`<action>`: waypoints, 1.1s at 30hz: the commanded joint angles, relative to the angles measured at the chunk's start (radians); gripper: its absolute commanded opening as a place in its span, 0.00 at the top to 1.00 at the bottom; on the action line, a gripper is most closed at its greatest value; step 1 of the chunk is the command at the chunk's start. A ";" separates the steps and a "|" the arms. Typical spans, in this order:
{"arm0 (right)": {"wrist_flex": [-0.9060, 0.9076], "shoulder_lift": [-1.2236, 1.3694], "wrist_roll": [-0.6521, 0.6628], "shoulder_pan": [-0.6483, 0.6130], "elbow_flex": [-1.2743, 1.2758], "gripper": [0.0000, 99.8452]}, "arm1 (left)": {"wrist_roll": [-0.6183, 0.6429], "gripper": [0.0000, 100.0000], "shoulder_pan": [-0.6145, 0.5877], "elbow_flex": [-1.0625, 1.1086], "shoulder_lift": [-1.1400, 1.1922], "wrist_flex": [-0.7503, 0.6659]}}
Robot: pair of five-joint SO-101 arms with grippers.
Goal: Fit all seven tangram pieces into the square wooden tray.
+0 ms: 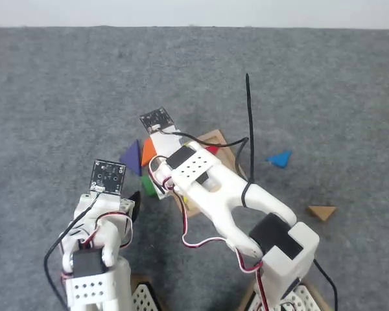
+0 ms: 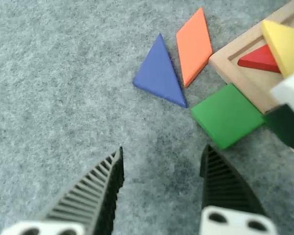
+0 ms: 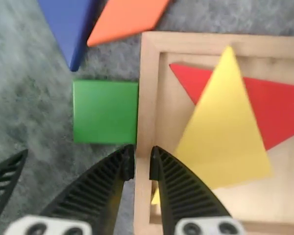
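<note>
Yellow triangle [image 3: 223,132] overlapping red triangle [image 3: 279,110] (inside tray [image 3: 149,73]), left claw [image 2: 164,151] spread

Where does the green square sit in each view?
High view: green square peeks out beside the right arm, just below the orange piece.
Left wrist view: green square on the mat, beside the tray rim.
Right wrist view: green square alongside the tray rim.
Shared landmark: the orange piece beside the blue triangle.

**Work Surface and Surroundings**

The table is covered by a grey, coarse-textured felt-like mat [image 1: 65,84]. In the wrist views its nap is seen as mottled light and dark grey. Beyond the far edge, a plain pale wall strip [image 1: 181,13] is visible. Even lighting is provided, and only soft shadows are cast.
</note>
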 commanded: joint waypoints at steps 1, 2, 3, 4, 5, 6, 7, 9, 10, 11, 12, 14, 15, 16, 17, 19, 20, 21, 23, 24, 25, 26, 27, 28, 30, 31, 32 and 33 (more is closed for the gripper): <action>0.025 -0.024 0.044 -0.015 -0.035 0.93 | -0.017 0.75 -0.006 -0.008 -0.020 0.008; 0.030 -0.024 0.051 -0.019 -0.035 0.92 | -0.017 0.75 -0.006 -0.008 -0.020 0.008; 0.039 -0.027 0.051 -0.022 -0.035 0.92 | -0.017 0.75 -0.006 -0.008 -0.020 0.008; 0.048 -0.035 0.051 -0.031 -0.034 0.91 | -0.017 0.75 -0.006 -0.008 -0.020 0.008; 0.054 -0.048 0.052 -0.036 -0.025 0.91 | -0.017 0.75 -0.006 -0.008 -0.020 0.008; 0.056 -0.070 0.052 -0.044 -0.011 0.91 | -0.017 0.75 -0.006 -0.008 -0.020 0.008; 0.053 -0.097 0.052 -0.047 0.011 0.91 | -0.017 0.75 -0.006 -0.008 -0.020 0.008; 0.035 -0.173 0.055 -0.050 0.058 0.91 | -0.017 0.75 -0.006 -0.008 -0.020 0.008; 0.021 -0.220 0.069 -0.047 0.087 0.91 | -0.017 0.75 -0.006 -0.008 -0.020 0.008; 0.008 -0.269 0.095 -0.045 0.114 0.91 | -0.017 0.75 -0.006 -0.008 -0.020 0.008; 0.008 -0.321 0.114 -0.044 0.133 0.91 | -0.017 0.75 -0.006 -0.008 -0.020 0.008; 0.010 -0.424 0.152 -0.028 0.173 0.91 | -0.017 0.75 -0.006 -0.008 -0.020 0.008; 0.010 -0.469 0.167 -0.005 0.190 0.91 | -0.017 0.75 -0.006 -0.008 -0.020 0.008; 0.002 -0.507 0.181 0.027 0.209 0.91 | -0.017 0.75 -0.006 -0.008 -0.020 0.008; -0.001 -0.533 0.190 0.068 0.216 0.91 | -0.017 0.75 -0.006 -0.008 -0.020 0.008; -0.001 -0.544 0.204 0.153 0.216 0.91 | -0.017 0.75 -0.006 -0.008 -0.020 0.008; -0.010 -0.536 0.209 0.189 0.212 0.91 | -0.017 0.75 -0.006 -0.008 -0.020 0.008; -0.021 -0.519 0.222 0.220 0.210 0.91 | -0.017 0.75 -0.006 -0.008 -0.020 0.008; -0.031 -0.469 0.250 0.262 0.199 0.91 | -0.017 0.75 -0.006 -0.008 -0.020 0.008; -0.039 -0.437 0.261 0.272 0.190 0.91 | -0.017 0.75 -0.006 -0.008 -0.020 0.008; -0.045 -0.404 0.272 0.278 0.183 0.91 | -0.017 0.75 -0.006 -0.008 -0.020 0.008; -0.050 -0.371 0.276 0.278 0.172 0.91 | -0.017 0.75 -0.006 -0.008 -0.020 0.008; -0.056 -0.335 0.276 0.278 0.161 0.91 | -0.017 0.75 -0.006 -0.008 -0.020 0.008; -0.064 -0.302 0.276 0.275 0.146 0.91 | -0.017 0.75 -0.006 -0.008 -0.020 0.008; -0.081 -0.239 0.276 0.269 0.115 0.91 | -0.017 0.75 -0.006 -0.008 -0.020 0.008; -0.085 -0.209 0.276 0.269 0.098 0.91 | -0.017 0.75 -0.006 -0.008 -0.020 0.008; -0.085 -0.183 0.276 0.269 0.077 0.91 | -0.017 0.75 -0.006 -0.008 -0.020 0.008; -0.084 -0.157 0.276 0.269 0.055 0.91 | -0.017 0.75 -0.006 -0.008 -0.020 0.008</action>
